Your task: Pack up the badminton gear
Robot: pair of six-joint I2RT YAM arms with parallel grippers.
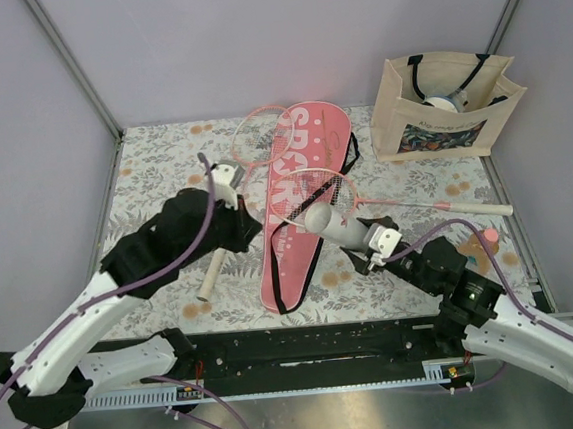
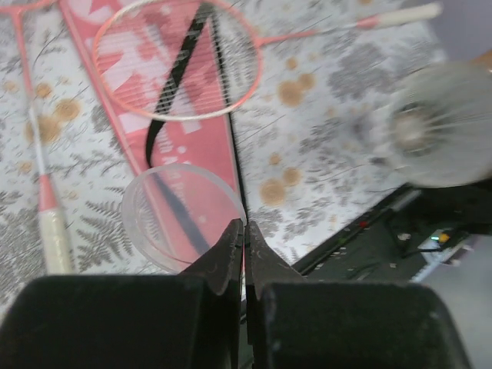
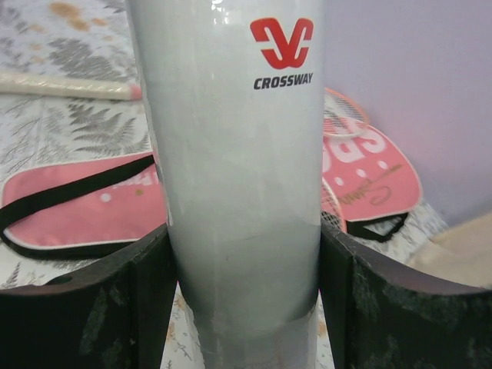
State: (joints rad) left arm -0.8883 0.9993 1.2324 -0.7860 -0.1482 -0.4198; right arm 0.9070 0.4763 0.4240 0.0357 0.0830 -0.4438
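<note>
The right pincer (image 3: pixel 244 261) holds the white tube (image 3: pixel 244 154), one black finger pressed to each side of its lower body, and the red logo and the word "CROSSWAY" show higher up. In the top view the tube is lifted at a slant above the near right part of the floral worktop (image 1: pixel 152 166), overlapping the right edge of the pink racket cover (image 1: pixel 301 213). The cover lies lengthwise in the middle, running from far to near, with its black strap trailing beside it. One pink-framed racket (image 1: pixel 316 187) rests with its head on the cover and its white handle pointing right. The second racket (image 1: pixel 258 137) has its head by the cover's far left edge and its handle reaching toward the near left. The left pincer (image 2: pixel 244 234) is closed to a hairline and appears to nip the rim of a clear round lid (image 2: pixel 173 219), though the contact is hard to make out. A beige tote bag (image 1: pixel 438 111) stands at the far right.
</note>
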